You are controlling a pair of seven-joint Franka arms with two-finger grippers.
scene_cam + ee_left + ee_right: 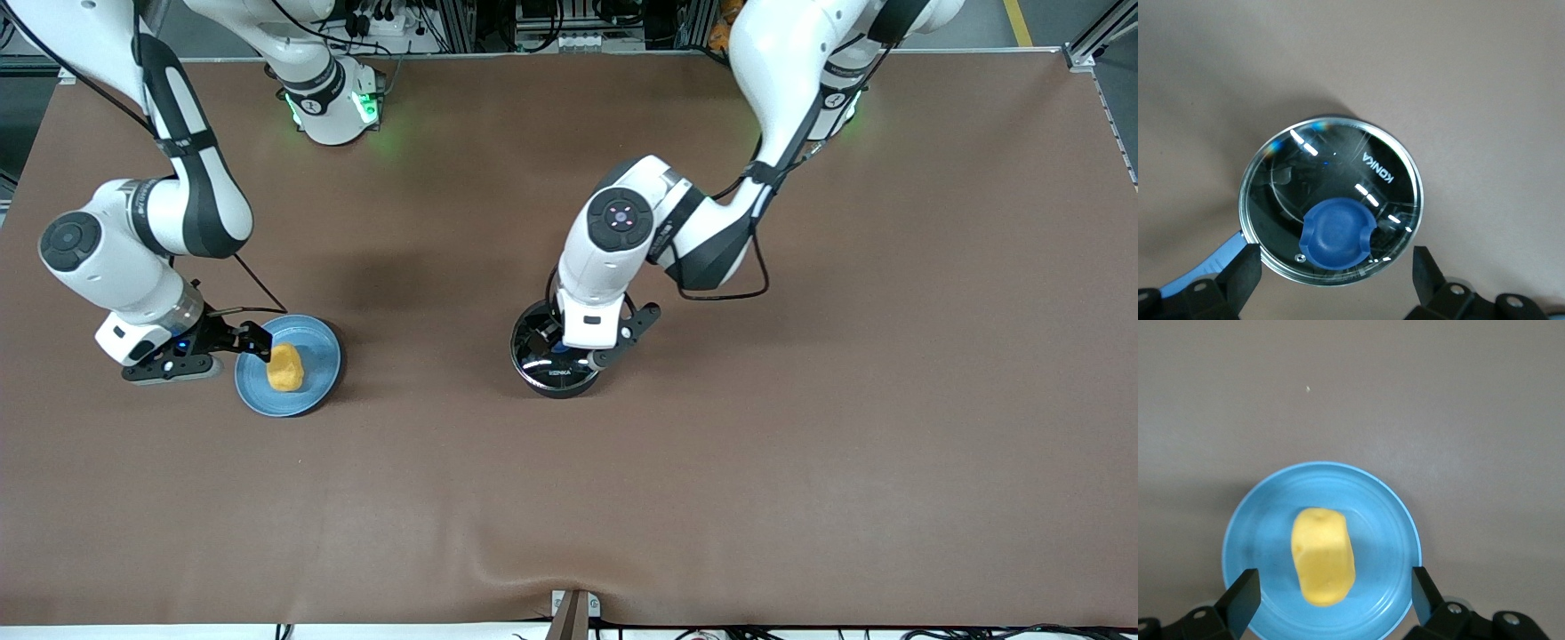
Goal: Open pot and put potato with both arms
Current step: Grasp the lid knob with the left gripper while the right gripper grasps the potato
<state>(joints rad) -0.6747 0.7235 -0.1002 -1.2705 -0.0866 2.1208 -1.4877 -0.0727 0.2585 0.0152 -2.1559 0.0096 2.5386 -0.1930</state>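
Front view: the pot (556,360), a small black saucepan, stands near the middle of the brown table (800,444) with its glass lid (538,347) in place, directly beneath the left gripper (582,356). In the left wrist view the lid (1331,200) covers the pot completely, its blue knob (1336,233) lying between the gripper's two black fingers (1245,270), which are spread wide to either side of the lid and touch nothing; a strip of the pot's blue handle (1201,273) shows beside one finger. What the pot holds cannot be told through the reflections on the glass.

Toward the right arm's end of the table, the potato (285,367) lies alone on a flat blue plate (311,396), well apart from the pot. The right gripper (253,340) hangs well above the plate's edge. In the right wrist view the yellow potato (1323,557) rests in the middle of the plate (1388,513), between the right gripper's fingers (1241,593), which stand spread apart and grip nothing.
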